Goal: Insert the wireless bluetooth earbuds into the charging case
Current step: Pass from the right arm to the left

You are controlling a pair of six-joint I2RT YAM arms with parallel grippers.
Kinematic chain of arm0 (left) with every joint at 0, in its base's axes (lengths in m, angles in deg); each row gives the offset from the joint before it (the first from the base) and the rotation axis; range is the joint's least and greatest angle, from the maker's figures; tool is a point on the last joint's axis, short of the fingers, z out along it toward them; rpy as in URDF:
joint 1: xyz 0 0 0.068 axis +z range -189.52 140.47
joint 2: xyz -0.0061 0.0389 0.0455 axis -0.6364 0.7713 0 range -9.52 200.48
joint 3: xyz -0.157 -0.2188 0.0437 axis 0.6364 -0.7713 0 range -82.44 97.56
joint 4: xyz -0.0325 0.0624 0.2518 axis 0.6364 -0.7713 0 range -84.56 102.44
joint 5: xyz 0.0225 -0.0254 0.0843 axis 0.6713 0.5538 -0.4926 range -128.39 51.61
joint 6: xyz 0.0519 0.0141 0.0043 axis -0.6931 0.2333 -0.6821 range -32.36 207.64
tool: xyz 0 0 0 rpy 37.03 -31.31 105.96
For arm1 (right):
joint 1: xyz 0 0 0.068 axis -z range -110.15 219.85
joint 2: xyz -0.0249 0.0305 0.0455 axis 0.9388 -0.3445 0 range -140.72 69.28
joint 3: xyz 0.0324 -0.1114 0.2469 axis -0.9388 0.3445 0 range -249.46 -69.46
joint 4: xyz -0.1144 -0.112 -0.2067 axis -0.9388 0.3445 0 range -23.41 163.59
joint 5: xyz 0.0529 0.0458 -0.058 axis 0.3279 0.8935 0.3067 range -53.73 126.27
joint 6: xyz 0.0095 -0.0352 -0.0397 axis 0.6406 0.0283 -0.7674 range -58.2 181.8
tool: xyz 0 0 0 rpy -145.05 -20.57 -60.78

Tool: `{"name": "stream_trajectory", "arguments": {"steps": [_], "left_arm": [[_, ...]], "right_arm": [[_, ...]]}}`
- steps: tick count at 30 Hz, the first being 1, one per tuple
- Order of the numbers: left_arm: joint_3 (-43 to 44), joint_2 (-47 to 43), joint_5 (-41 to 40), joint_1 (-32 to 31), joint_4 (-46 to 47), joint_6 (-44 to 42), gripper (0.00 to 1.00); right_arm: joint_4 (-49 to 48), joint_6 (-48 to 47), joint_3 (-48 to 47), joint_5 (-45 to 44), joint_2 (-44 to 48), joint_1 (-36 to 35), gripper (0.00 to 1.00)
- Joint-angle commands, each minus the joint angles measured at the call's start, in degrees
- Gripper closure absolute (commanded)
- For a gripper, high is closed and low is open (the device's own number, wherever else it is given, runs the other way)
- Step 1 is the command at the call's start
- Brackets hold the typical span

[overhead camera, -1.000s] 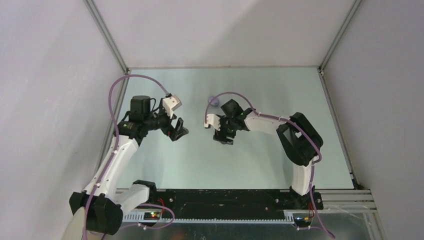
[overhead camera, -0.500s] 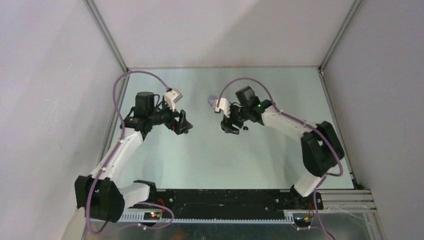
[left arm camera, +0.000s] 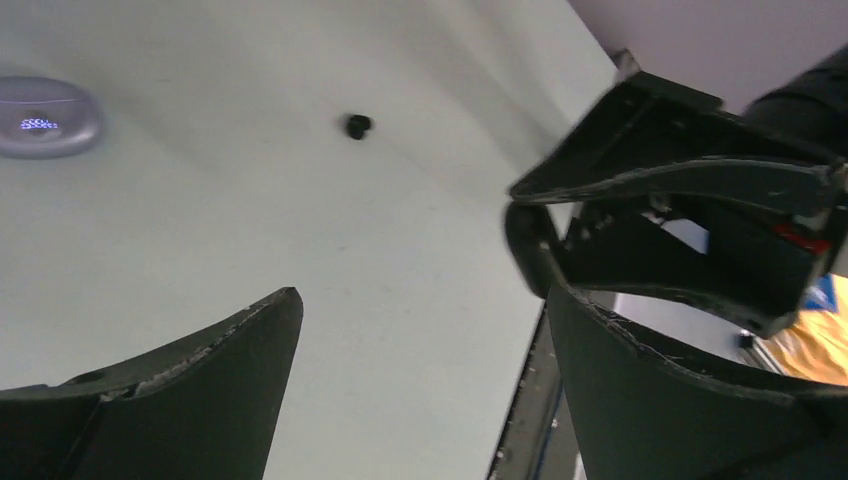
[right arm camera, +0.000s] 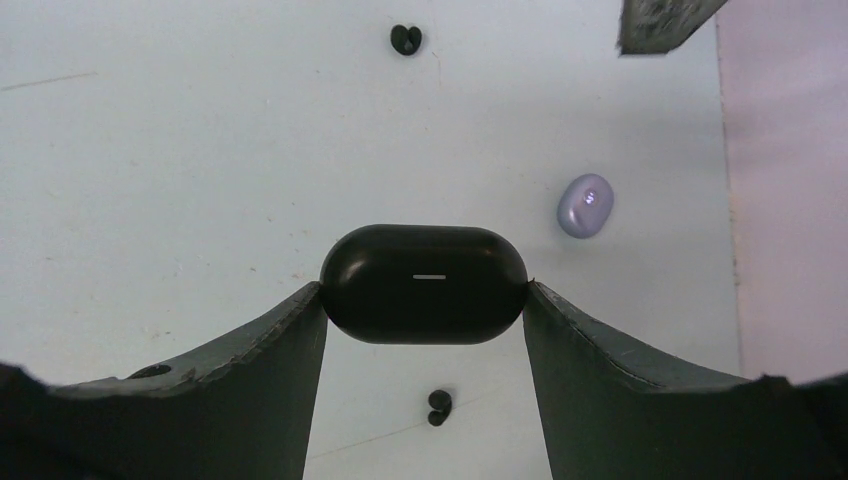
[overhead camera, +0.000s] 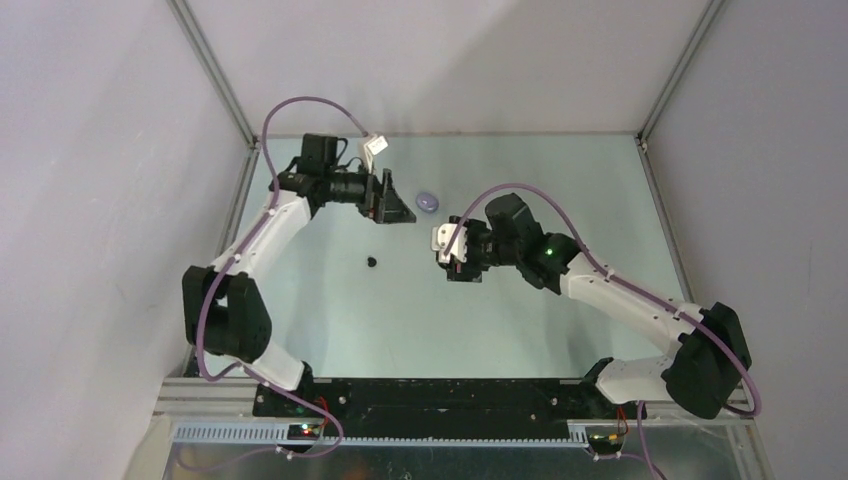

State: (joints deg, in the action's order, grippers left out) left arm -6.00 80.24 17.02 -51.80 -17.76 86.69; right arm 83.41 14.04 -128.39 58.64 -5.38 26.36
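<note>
Two black earbuds [right arm camera: 405, 39] lie loose on table [right arm camera: 150, 150] — rt wrist view shows both, top view just one. Rt hand [right arm camera: 424, 288] clamped on black case [right arm camera: 424, 270]; left hand [left arm camera: 415, 275] fingers apart, near lilac case [left arm camera: 40, 118].

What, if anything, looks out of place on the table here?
One black earbud and a second black earbud lie loose on the table, well apart, either side of the black case, which looks shut in the right gripper. The lilac case looks closed too; no lilac earbuds show.
</note>
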Motion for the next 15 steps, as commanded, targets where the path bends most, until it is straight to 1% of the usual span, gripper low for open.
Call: {"name": "stream_trajectory", "arguments": {"steps": [1, 4, 5, 8, 11, 15], "left_arm": [[-1.42, -1.74, 5.35, -4.86, 1.17, 3.26, 0.01], [-2.65, -2.86, 4.20, -8.62, -0.30, 0.60, 0.01], [-2.72, -2.97, 3.61, -9.29, -1.49, -1.25, 0.00], [-2.47, -2.72, 2.54, -11.68, -3.20, -3.32, 0.01], [-1.99, -1.64, 2.28, -12.36, -3.52, -3.55, 0.02], [-0.90, 0.06, 4.49, -12.69, -5.00, -4.20, 0.06]], "right_arm": [[-3.20, -3.32, 0.60, -5.13, 1.72, -1.48, 0.32], [-3.23, -4.34, 0.58, -7.75, 1.81, -2.94, 0.32], [-3.27, -4.59, 0.62, -8.54, 1.84, -3.20, 0.32], [-3.55, -4.43, 0.59, -9.37, 2.20, -4.30, 0.32], [-3.51, -4.23, 0.67, -9.40, 2.90, -4.76, 0.31], [-3.46, -3.66, 0.61, -8.69, 3.87, -4.84, 0.31]]}}
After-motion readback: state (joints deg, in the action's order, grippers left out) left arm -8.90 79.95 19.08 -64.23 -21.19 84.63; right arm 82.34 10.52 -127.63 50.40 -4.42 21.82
